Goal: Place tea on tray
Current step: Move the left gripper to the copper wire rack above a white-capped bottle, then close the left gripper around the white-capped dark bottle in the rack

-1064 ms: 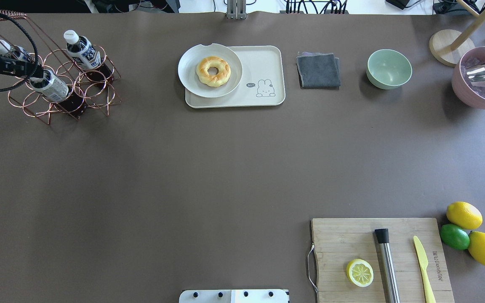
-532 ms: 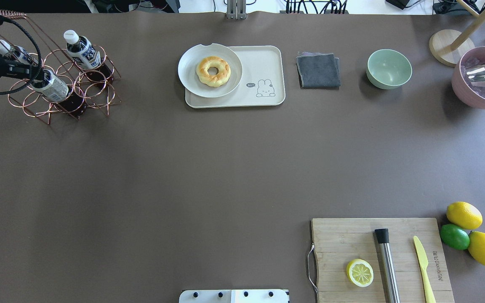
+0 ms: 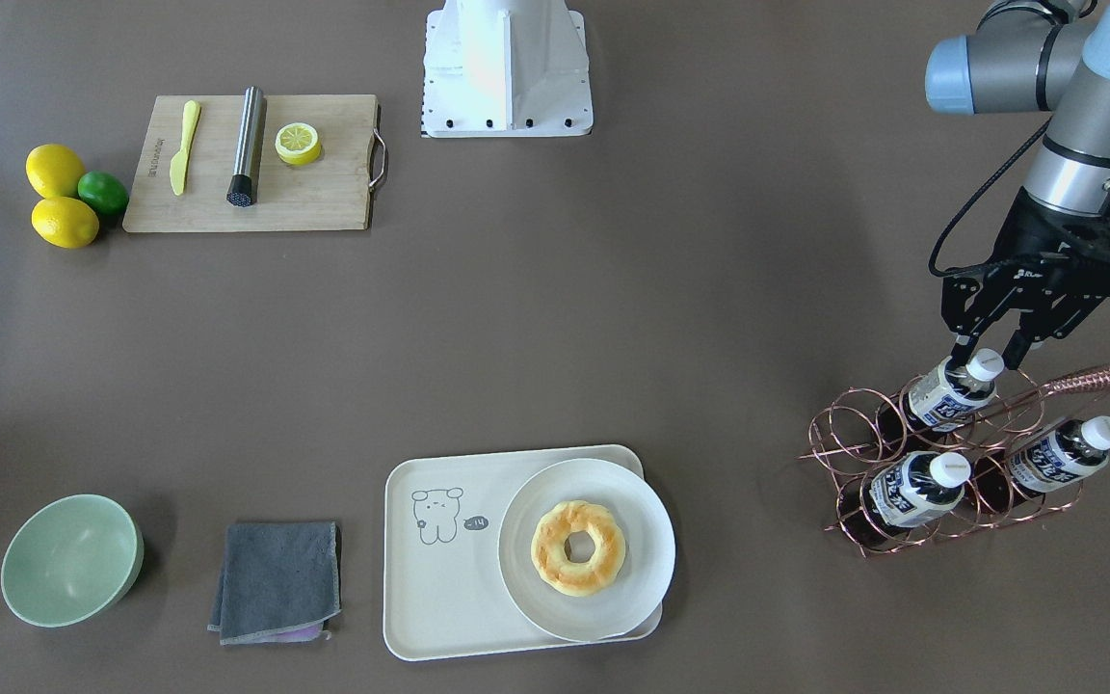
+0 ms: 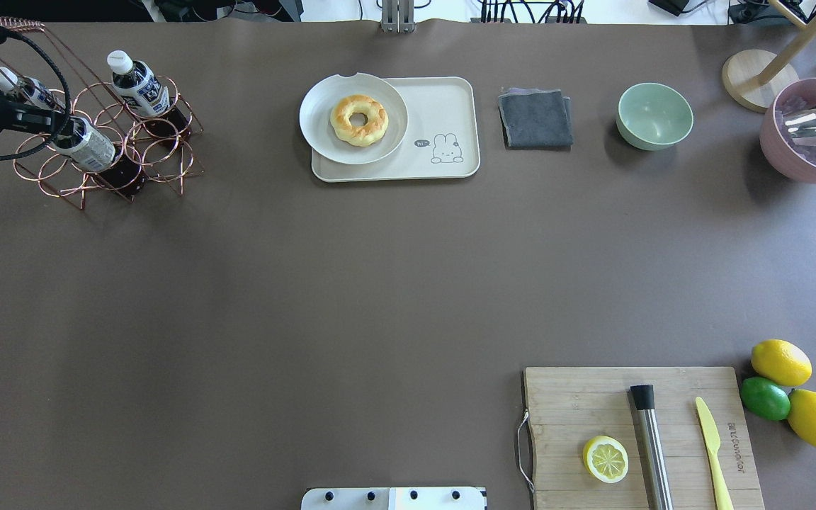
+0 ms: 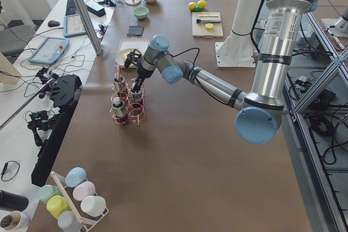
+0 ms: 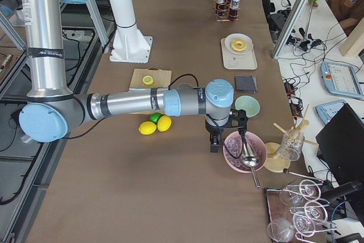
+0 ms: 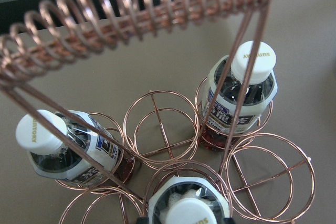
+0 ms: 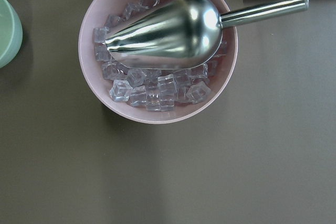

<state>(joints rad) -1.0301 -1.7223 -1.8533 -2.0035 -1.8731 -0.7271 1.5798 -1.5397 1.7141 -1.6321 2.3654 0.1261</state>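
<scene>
We are holding our left gripper spread open on both sides of the white cap of the tea bottle. The bottle is sitting in the copper rack, far from the tray. We should be going lower, squeezing gently, then lifting straight up.

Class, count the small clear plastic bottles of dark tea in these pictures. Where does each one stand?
3, all in the copper wire rack: robot-side bottle under the left gripper; tray-side bottle; outer bottle. None appears hidden.
</scene>
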